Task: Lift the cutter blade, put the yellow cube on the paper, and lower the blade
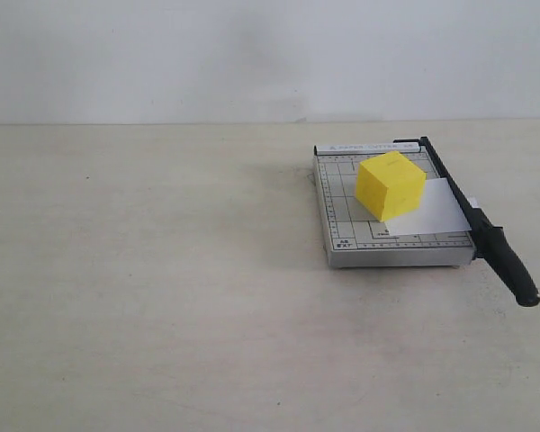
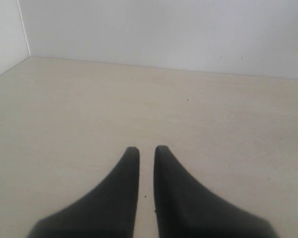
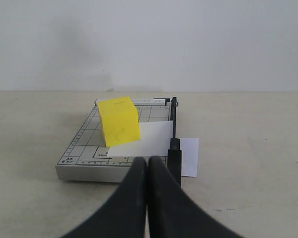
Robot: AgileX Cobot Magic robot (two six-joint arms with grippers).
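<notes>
Since the yellow cube (image 1: 391,185) sits on the paper (image 1: 435,209) with the cutter blade (image 1: 475,220) down, the task looks done; right fingers (image 3: 134,198) together, left fingers (image 2: 119,198) barely apart.

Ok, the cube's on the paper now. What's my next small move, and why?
Probably nothing more on the cutter: just back the right gripper off a little. The yellow cube sits on the paper, the cutter blade looks fully lowered flat across the sheet, and that gripper is shut on nothing.
</notes>
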